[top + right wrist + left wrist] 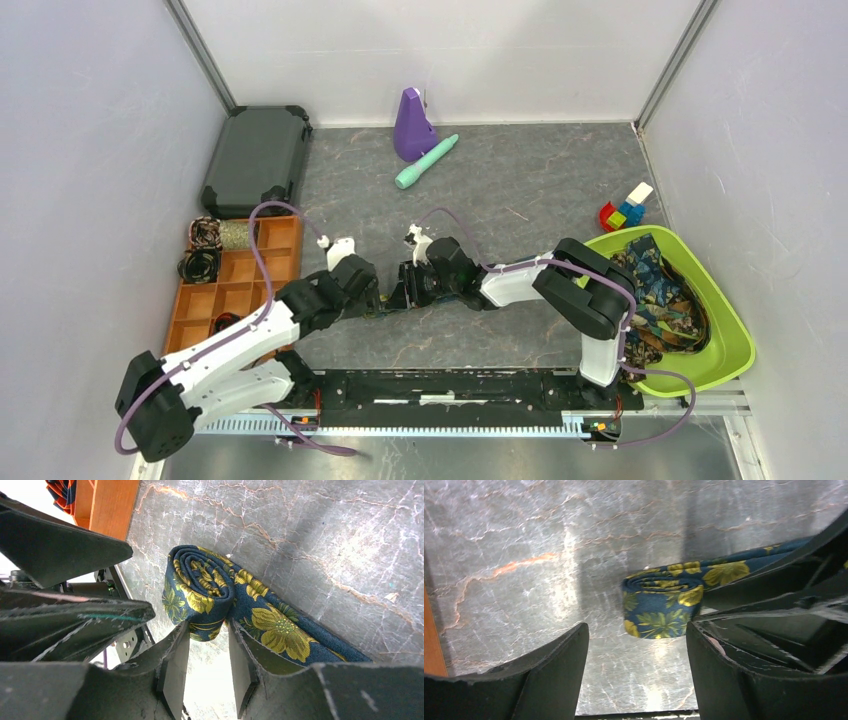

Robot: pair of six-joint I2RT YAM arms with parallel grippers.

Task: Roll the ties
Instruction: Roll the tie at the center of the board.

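Navy tie (200, 587), its tail behind the right jaws

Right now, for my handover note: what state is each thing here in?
Tie: partly rolled, tail lying flat.
Left gripper: fingers open, empty.
Right gripper: fingers partly apart at the coil, grip unclear.
Case: closed.
Tray: holds a few rolled ties.
Bin: holds loose ties, unrolled.
Pen: lying flat.

The left arm (240, 345) stretches low toward the tie coil (200, 587). The left pincer (637, 632) is spread wide, with the coil just beyond its tips. The right arm (520, 280), elbow bent, meets it from the coil's other side, and the right pincer (207, 630) is at the coil's edge with jaws partly open.
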